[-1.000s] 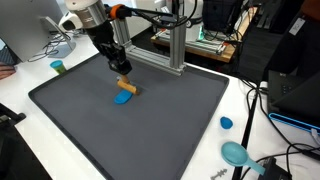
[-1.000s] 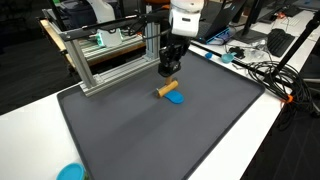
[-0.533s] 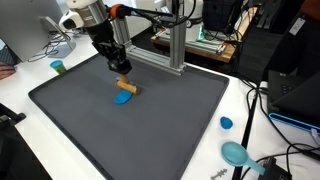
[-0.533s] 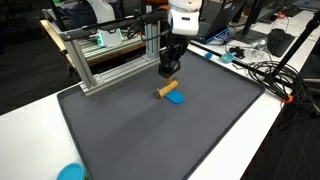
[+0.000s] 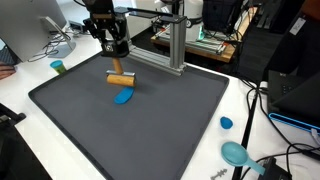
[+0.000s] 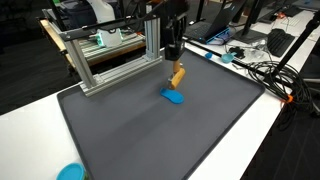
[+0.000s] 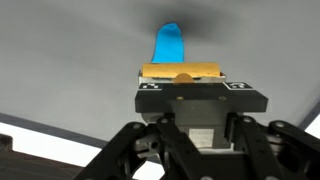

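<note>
Above grey mat on white lab bench, tool clamped on tan cylinder

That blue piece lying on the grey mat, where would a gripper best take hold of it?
Probably across its narrow middle, coming straight down from above: the blue piece lies flat on the mat and is longer than wide. The gripper is shut on a wooden dowel.

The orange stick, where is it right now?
In an exterior view the orange stick is clamped in the gripper, lifted off the dark mat, close above the blue piece lying there.
</note>
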Controlling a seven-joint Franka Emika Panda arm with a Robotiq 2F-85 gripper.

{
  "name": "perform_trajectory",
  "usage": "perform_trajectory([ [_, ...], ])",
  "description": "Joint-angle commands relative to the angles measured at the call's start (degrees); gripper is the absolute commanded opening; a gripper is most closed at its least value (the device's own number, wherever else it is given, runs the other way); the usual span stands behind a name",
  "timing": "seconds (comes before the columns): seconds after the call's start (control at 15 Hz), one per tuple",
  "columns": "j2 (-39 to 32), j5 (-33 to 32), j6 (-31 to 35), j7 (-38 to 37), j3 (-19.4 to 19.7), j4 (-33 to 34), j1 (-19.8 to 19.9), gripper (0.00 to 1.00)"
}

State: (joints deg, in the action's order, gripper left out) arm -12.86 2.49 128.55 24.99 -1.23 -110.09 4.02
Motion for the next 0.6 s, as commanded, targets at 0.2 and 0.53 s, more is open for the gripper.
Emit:
perform_trajectory([
  [0.2, 3.92, -1.97, -2.64, 18.60, -0.96, -2.97, 0.07, 0.22],
  [0.53, 2.13, -2.76, -5.13, 32.61, -1.27, -0.72, -0.31, 0.22],
])
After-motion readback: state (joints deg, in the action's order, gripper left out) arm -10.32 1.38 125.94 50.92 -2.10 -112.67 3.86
